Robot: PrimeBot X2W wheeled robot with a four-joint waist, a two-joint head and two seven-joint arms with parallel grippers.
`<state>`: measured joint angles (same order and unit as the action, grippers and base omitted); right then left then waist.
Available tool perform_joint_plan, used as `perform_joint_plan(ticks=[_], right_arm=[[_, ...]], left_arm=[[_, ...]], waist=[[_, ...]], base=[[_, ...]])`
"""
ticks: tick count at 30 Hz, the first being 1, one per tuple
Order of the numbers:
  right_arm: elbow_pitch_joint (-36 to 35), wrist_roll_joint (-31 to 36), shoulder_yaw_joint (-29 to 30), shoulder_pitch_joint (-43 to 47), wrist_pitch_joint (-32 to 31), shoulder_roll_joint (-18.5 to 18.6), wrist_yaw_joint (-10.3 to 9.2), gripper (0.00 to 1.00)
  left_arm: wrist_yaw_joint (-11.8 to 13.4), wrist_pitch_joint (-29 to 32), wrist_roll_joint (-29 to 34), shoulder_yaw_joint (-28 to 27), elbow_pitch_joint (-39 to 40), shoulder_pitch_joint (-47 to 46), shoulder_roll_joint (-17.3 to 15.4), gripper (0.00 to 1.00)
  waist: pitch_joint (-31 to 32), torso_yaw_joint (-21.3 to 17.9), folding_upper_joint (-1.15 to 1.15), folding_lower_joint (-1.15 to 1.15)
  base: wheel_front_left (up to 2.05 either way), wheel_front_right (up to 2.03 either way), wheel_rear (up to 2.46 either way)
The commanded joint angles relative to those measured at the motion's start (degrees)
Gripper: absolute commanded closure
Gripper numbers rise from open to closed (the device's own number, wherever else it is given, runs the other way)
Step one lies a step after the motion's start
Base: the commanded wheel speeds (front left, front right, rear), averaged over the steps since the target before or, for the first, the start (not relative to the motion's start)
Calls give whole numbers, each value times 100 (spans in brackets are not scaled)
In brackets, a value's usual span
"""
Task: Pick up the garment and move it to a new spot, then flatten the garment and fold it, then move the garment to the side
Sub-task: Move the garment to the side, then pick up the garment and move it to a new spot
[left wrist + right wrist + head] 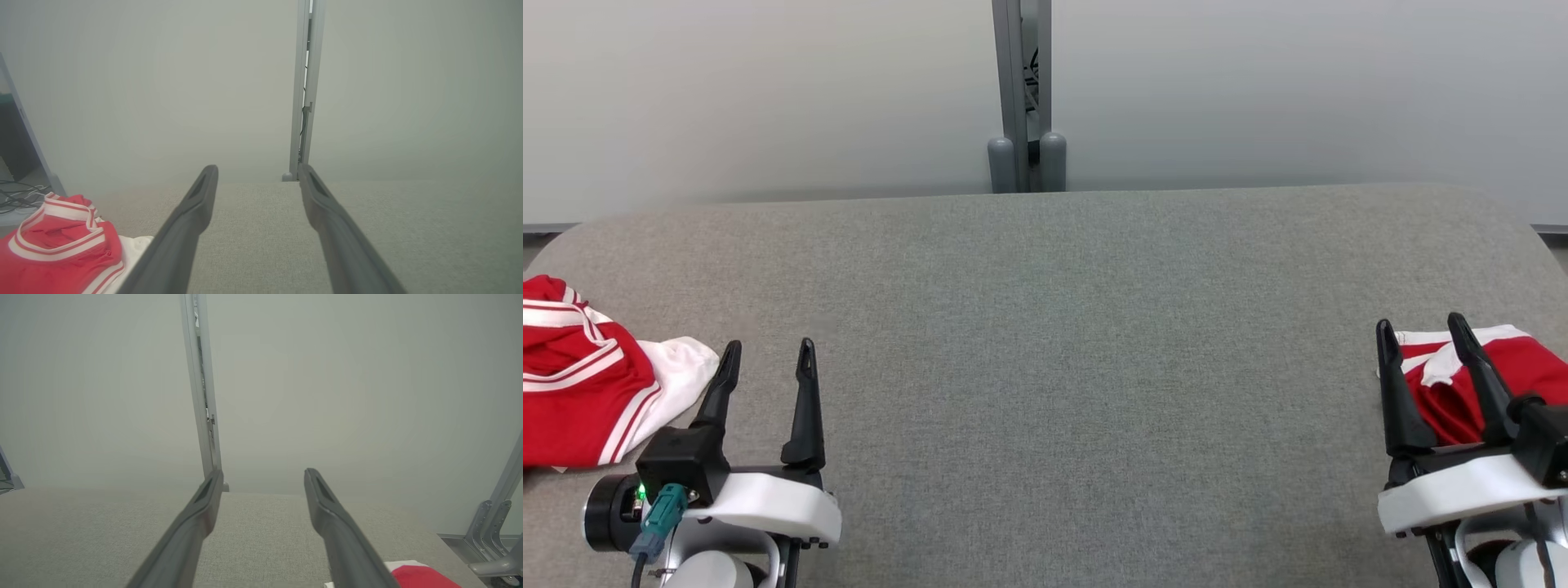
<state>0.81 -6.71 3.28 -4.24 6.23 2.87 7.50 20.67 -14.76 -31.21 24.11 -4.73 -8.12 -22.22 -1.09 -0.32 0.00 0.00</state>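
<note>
A red garment with white stripes and a white sleeve [580, 392] lies crumpled at the left edge of the grey fabric table [1062, 327]; it also shows in the left wrist view [61, 253]. A second red and white garment [1494, 376] lies at the right edge, partly behind my right gripper's fingers, and a corner of it [421, 575] shows in the right wrist view. My left gripper [766, 358] stands open just right of the left garment, with nothing between its fingers. My right gripper [1419, 333] is open too, its fingers in front of the right garment.
A grey metal post [1023, 98] with two rounded feet stands behind the table's far edge against a pale wall. Cables [20, 196] lie on the floor off the table's left side. A metal frame bracket [490, 535] stands off the right side.
</note>
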Motion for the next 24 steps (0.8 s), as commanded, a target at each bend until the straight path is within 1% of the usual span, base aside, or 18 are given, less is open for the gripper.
perform_joint_plan(ticks=[1, 9, 14, 24], right_arm=[[16, -24, 31, 85, -11, 16, -1, 0], [-35, -110, 213, 363, -75, 16, -1, 0], [-84, -118, 260, 388, -86, 17, -1, 0], [-86, -154, 259, 334, -120, 16, -1, 0]], left_arm=[[-36, -26, 38, -26, -66, 87, -3, 0], [-179, -33, 153, -141, -127, 235, 70, 0], [-339, -33, 237, -224, -126, 236, 163, 0], [-512, -31, 364, -315, -258, 136, 310, 0]], waist=[[61, 12, 0, 0], [126, 44, 0, 0], [109, 56, 0, 0], [50, 73, 0, 0]], base=[[0, 0, 0], [0, 0, 0], [0, 0, 0], [0, 0, 0]])
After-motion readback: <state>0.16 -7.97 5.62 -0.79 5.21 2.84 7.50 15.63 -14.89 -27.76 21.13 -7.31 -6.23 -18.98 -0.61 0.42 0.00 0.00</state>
